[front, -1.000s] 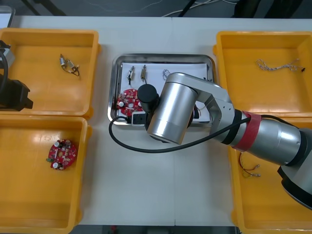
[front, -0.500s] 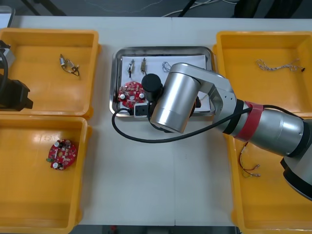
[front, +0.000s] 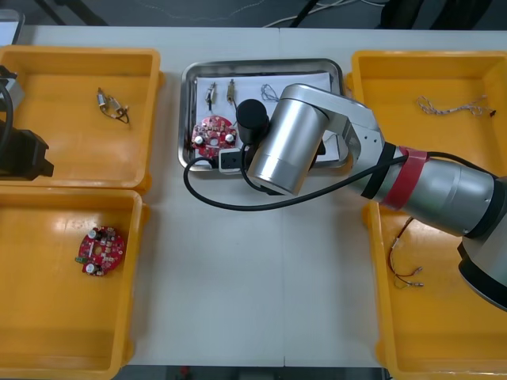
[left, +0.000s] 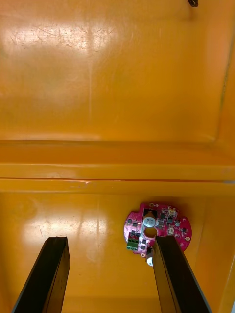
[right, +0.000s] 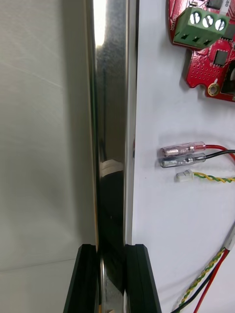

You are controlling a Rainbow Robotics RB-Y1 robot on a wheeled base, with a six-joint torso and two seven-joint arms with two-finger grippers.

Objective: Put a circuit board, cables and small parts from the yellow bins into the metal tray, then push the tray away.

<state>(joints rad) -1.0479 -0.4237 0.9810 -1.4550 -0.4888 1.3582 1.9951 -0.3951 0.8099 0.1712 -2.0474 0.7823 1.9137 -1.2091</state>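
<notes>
My right arm (front: 412, 194) lay stretched inward, right gripper (right: 111, 257) apparently pinched on the metal tray (right: 110, 122) rim. My left arm (front: 20, 150) sat parked at the side, left gripper (left: 110, 242) spread wide.

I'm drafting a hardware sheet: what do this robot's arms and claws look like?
The right arm is a fat brushed-silver cylinder with a red band and a looping black cable. The right claw and left claw each have two flat, matte black fingers. The left arm looks black.
</notes>
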